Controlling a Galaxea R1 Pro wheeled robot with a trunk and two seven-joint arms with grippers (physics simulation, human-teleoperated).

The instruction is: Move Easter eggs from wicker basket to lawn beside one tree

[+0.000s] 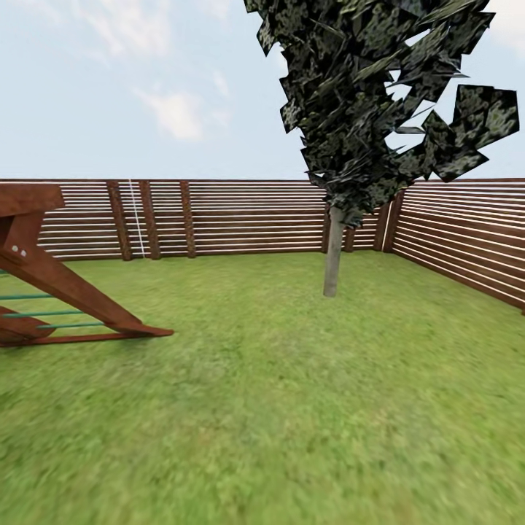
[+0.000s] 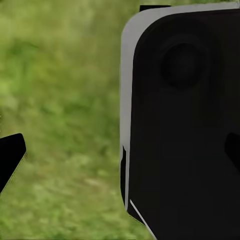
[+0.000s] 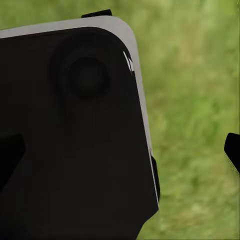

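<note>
A brown slatted wooden fence (image 1: 248, 219) is enclosing the far side and right of the yard. A reddish-brown wooden play frame (image 1: 51, 284) is standing left. Pale cloudy sky (image 1: 131, 87) is showing overhead.

The left wrist view shows a large matte black robot body panel (image 2: 185, 125) with a broadly rounded corner, edged by a smooth pale grey rim (image 2: 123, 90) that curves round that corner. A shallow round recess (image 2: 184, 62), also black, is sunk into the panel near the rounded corner. A thin light line marks a seam low on the grey rim. Well apart from the panel, a black pointed pincer fingertip (image 2: 10, 155) juts in.

The right wrist view shows a matching black rounded panel (image 3: 75, 150) with the same grey border (image 3: 142, 115) and round recess (image 3: 87, 77). A small black tab sits just beyond the border, and a black fingertip (image 3: 232, 150) stands apart from the panel.
</note>
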